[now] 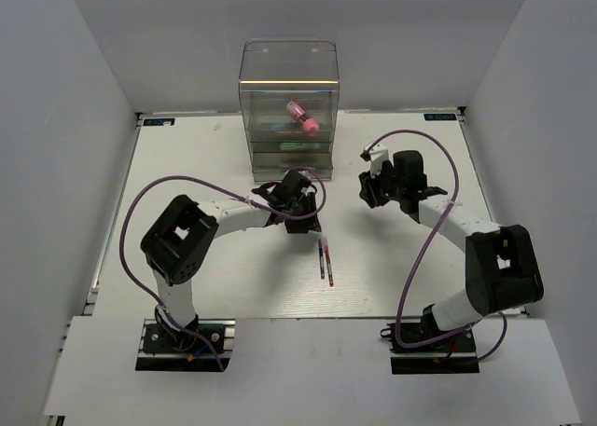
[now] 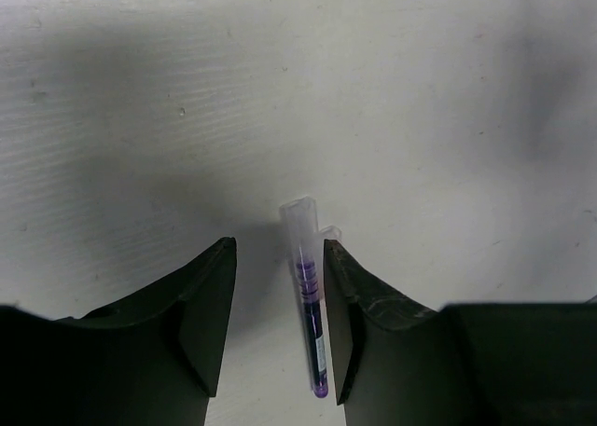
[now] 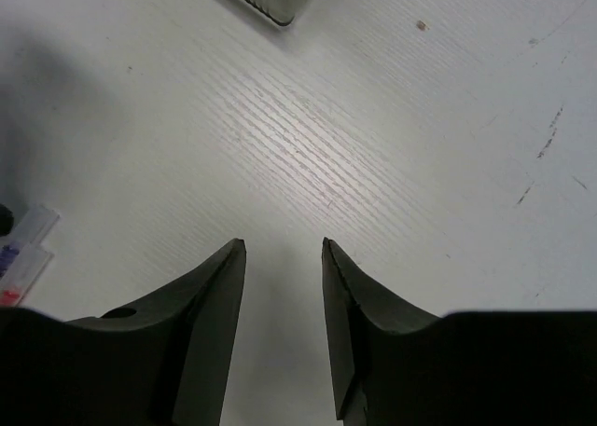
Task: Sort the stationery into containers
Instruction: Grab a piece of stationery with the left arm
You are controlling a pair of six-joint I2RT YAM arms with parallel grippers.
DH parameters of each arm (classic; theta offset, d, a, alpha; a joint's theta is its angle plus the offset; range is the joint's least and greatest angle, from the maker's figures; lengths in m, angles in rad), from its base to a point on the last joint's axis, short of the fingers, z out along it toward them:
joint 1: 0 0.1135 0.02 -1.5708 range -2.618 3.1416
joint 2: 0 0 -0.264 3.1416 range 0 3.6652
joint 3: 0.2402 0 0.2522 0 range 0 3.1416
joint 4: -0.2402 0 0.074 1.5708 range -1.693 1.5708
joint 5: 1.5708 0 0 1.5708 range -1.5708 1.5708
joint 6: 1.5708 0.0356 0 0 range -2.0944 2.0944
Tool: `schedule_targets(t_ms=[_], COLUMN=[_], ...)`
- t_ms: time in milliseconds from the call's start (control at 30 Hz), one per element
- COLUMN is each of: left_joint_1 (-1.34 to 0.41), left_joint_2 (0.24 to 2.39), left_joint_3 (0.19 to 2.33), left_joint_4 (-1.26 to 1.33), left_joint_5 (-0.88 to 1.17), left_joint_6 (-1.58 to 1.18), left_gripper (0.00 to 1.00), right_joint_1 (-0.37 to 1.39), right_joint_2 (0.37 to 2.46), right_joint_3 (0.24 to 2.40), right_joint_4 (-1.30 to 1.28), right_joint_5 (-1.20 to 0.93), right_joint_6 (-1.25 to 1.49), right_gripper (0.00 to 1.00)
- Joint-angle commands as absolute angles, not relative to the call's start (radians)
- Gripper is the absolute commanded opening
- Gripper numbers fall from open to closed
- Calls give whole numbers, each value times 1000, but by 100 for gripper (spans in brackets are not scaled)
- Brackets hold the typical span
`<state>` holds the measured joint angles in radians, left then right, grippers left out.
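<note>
The thin purple clear-capped pen (image 2: 310,305) is seen lying on the white table (image 2: 140,118) between the spread fingers of the left gripper (image 2: 278,258), close beside one. If closed off-centre, it may be rolled away. The right gripper (image 3: 284,254) is held spread, empty.

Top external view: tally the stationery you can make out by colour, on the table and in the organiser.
Purple pen: 1, on the table
Red pen: 1, on the table beside it
Pink cylinder: 1, inside the organiser
Total: 3
The drawer contents are too blurred to count.
</note>
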<state>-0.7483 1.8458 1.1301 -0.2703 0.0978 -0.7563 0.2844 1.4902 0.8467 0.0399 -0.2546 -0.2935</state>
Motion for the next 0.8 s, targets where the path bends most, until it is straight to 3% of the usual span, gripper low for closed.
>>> schedule_targets(t_ms=[0, 433, 767], left_joint_1=[-765, -807, -816], left_joint_2=[1856, 1945, 2025], left_joint_3=[1189, 1298, 1437], left_joint_4=[-327, -451, -655], left_joint_5=[66, 2, -89], left_joint_6=[-756, -811, -811], left_gripper=[52, 56, 43], right_joint_1=[268, 250, 238], right_joint_2=[1450, 1410, 1388], right_joint_3=[831, 785, 765], right_joint_4=[31, 15, 6], right_joint_5=[-302, -364, -385], right_joint_6=[-262, -238, -221], right_gripper=[45, 48, 50])
